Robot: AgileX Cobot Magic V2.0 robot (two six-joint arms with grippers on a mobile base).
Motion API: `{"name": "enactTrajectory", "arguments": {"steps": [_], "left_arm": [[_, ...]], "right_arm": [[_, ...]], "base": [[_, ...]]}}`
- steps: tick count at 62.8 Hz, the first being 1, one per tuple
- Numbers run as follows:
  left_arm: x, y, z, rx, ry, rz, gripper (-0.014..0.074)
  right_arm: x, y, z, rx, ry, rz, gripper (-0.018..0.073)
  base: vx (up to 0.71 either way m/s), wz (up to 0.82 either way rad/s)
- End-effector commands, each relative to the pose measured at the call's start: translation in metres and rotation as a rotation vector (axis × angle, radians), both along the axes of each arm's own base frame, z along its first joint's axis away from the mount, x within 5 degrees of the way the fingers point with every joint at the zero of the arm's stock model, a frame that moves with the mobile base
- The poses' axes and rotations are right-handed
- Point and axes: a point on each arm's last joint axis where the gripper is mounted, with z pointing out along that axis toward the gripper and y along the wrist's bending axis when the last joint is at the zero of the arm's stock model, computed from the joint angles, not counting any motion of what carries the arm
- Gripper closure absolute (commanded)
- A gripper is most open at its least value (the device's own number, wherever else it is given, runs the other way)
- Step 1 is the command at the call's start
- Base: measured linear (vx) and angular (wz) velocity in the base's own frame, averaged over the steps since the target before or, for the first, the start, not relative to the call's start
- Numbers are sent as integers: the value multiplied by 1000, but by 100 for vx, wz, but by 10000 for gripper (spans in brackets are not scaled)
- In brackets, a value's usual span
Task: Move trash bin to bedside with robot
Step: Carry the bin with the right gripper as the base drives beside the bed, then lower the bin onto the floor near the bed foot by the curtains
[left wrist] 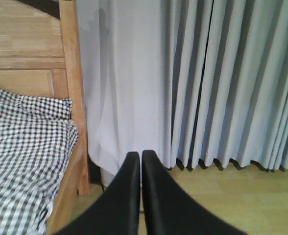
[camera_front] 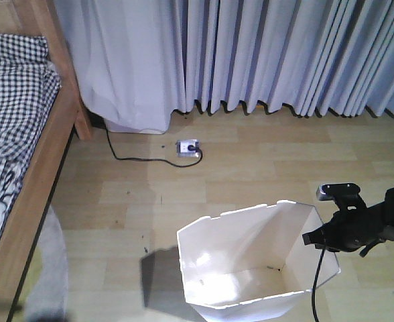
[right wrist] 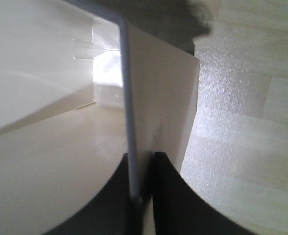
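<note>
White faceted plastic bin (camera_front: pixel 240 258), rim pinched in right hand (right wrist: pixel 141 159); left hand (left wrist: pixel 140 155) closed, empty; checked wooden bed (camera_front: pixel 13 127) well apart, move unfinished.

Front view looks down from high onto floor (camera_front: pixel 264 168), bed (camera_front: pixel 16 121) at left, curtains (camera_front: pixel 284 54) behind. Left wrist view, low, faces same bed and curtains. Right wrist view hugs trash bin (right wrist: pixel 51 73) wall, shared with front view.
</note>
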Motion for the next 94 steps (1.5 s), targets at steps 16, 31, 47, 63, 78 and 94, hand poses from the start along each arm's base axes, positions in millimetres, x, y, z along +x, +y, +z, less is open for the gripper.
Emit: {"name": "enactTrajectory", "arguments": {"steps": [16,31,47,63,78,94], "left_arm": [[1,0,-2,-14,-60,-4,602],[1,0,-2,-14,-60,-4,602],[1,0,-2,-14,-60,-4,602],[1,0,-2,-14,-60,-4,602],[1,0,-2,-14,-60,-4,602],[1,0,-2,-14,-60,-4,602]], "right_arm": [[16,9,24,141,-125,-37,566],[16,9,24,141,-125,-37,566],[16,9,24,141,-125,-37,566],[16,9,24,141,-125,-37,566],[16,9,24,141,-125,-37,566],[16,9,24,141,-125,-37,565]], "base": [[33,-1],[33,4],[31,5],[28,4],[20,-2],[10,-3]]}}
